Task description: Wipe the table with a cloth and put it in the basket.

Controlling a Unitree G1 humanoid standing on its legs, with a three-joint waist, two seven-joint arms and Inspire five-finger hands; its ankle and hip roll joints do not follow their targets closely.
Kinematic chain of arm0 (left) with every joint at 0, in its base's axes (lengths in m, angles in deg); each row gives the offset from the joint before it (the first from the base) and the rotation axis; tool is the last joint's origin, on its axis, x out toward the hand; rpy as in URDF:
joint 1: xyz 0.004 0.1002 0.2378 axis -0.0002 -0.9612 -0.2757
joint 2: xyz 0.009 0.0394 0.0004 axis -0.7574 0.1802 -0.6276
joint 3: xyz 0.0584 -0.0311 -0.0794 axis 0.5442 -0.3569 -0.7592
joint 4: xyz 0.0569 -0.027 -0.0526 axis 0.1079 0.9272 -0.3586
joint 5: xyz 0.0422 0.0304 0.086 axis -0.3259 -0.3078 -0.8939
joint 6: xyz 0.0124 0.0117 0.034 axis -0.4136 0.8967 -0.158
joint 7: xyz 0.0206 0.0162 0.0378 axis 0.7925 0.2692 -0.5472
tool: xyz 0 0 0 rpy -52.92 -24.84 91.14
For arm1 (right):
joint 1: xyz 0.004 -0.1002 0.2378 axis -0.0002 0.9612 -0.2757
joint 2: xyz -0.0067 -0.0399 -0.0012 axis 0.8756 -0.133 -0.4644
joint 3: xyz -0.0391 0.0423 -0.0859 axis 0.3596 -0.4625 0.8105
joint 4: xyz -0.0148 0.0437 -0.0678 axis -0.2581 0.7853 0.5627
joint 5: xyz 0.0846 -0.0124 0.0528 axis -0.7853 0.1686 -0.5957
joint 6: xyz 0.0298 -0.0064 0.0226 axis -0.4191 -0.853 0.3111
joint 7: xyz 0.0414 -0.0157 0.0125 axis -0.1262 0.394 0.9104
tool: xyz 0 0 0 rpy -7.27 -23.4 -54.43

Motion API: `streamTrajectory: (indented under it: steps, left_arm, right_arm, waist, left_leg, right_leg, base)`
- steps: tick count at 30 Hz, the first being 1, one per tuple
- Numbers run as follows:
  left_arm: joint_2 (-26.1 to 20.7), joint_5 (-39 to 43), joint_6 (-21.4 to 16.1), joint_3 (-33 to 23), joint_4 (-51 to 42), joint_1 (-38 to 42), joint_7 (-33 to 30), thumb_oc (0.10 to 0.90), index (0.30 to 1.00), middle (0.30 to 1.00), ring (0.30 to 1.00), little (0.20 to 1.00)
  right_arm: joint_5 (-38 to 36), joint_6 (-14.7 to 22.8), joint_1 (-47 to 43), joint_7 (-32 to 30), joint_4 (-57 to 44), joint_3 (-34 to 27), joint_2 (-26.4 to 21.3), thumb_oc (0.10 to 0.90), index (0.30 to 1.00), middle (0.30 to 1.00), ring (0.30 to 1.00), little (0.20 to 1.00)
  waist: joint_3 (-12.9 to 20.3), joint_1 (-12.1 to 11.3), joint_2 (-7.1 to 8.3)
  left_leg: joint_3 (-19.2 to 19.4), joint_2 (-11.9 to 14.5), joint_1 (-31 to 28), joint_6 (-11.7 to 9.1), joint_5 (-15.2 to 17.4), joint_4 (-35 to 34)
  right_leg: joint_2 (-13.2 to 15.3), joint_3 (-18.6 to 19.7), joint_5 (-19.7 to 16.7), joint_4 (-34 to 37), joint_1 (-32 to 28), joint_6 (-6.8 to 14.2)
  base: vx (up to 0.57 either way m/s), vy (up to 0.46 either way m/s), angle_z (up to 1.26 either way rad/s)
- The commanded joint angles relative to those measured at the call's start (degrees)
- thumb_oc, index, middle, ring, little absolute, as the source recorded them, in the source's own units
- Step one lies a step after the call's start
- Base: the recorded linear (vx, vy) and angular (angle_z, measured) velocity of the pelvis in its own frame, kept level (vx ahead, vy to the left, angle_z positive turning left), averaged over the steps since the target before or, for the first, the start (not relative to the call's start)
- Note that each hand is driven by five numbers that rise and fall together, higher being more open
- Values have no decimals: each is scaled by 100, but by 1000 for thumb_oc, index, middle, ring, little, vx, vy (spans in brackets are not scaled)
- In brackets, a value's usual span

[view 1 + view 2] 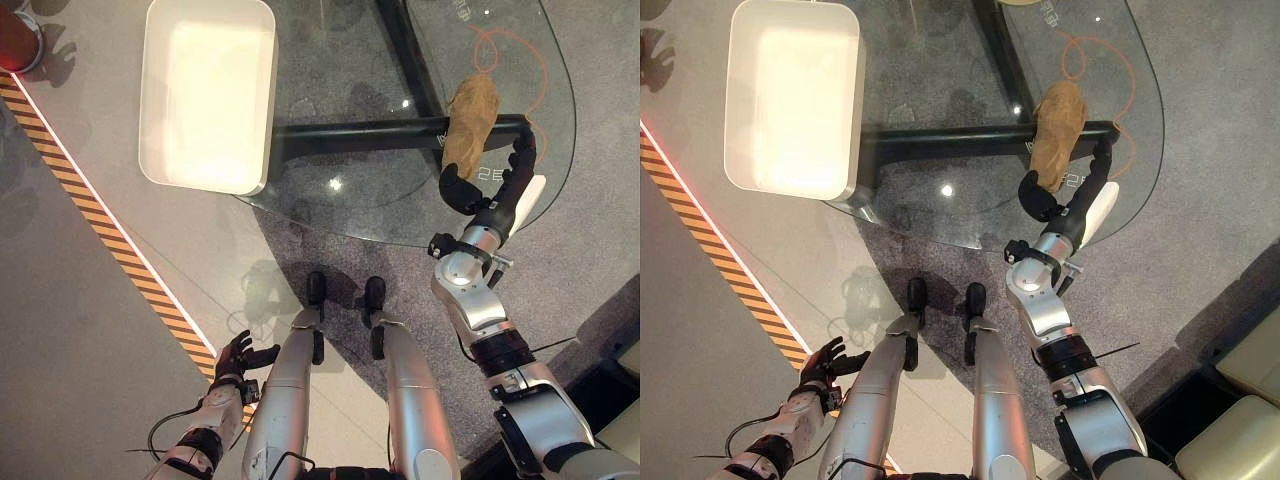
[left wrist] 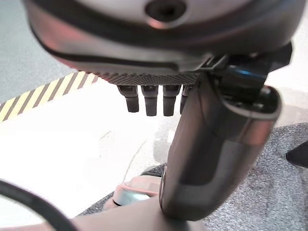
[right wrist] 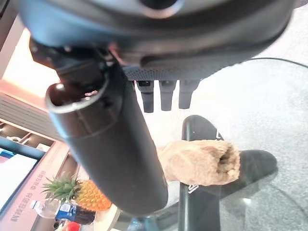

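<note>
A crumpled tan cloth [image 1: 471,120] lies on the round glass table [image 1: 350,190], near its right edge above the black frame bar. My right hand [image 1: 492,205] reaches over that edge just short of the cloth's near end. It is open, with the thumb [image 1: 455,186] to the left and straight fingers [image 1: 522,155] to the right. In the right wrist view the cloth [image 3: 199,161] lies past the thumb, untouched. The white rectangular basket [image 1: 205,90] stands empty at the table's left end. My left hand [image 1: 236,358] hangs at table height, clear of the table, open and idle.
A black frame bar [image 1: 360,131] runs under the glass. An orange cable loop [image 1: 525,55] lies beyond the cloth. Yellow-and-black striped tape [image 1: 90,200] crosses the floor on the left. Cream cushions [image 1: 1240,400] stand at the lower right.
</note>
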State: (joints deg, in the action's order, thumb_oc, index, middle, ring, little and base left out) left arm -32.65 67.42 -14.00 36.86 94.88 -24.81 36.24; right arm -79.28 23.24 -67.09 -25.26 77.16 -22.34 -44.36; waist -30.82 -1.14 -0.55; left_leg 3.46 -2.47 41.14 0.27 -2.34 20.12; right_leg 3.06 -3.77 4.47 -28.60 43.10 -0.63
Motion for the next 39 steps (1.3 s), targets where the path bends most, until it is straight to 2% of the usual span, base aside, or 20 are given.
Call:
streamTrajectory:
  steps: [1, 11, 21, 30, 39]
  left_arm:
    - [523, 65, 90, 285, -192, -357, -110, 800, 900, 900, 900, 900]
    - [515, 161, 154, 365, -284, -336, -149, 800, 900, 900, 900, 900]
    - [459, 317, 186, 425, -380, -250, -278, 800, 900, 900, 900, 900]
    - [408, 391, 146, 500, -366, -179, -243, 800, 900, 900, 900, 900]
    - [361, 463, 166, 611, -416, -154, -225, 800, 900, 900, 900, 900]
  right_arm:
    - [-10, 486, -192, -335, -583, -265, -448, 800, 900, 900, 900, 900]
    - [-340, 458, -597, -244, -515, -291, -511, 800, 900, 900, 900, 900]
    - [-948, 244, -860, -526, -14, -282, -551, 800, 900, 900, 900, 900]
    - [-1219, -147, -1423, -458, 932, -92, -898, 800, 900, 900, 900, 900]
    - [-1302, -14, -2034, -488, 1576, 158, -1258, 800, 900, 900, 900, 900]
  waist:
    - [102, 77, -179]
    - [102, 34, -258]
    - [102, -25, -327]
    - [102, -106, -375]
    - [102, -205, -431]
  left_leg:
    - [-23, -154, 326, 226, 381, 674]
    - [-58, -175, 711, 223, 347, 777]
    - [-94, -210, 1103, 262, 318, 856]
    - [-130, -244, 1343, 226, 298, 899]
    - [-178, -281, 1392, 207, 318, 919]
  right_leg:
    - [-97, -77, -620, 585, 84, -31]
    - [-140, -58, -639, 431, 500, -37]
    - [-162, -87, -688, 282, 934, -43]
    - [-132, -137, -750, 258, 1169, -40]
    - [-121, -176, -738, 242, 1213, -29]
  base:
    - [39, -2, 2]
    - [32, 5, 1]
    - [11, -1, 2]
    - [0, 0, 0]
    - [0, 0, 0]
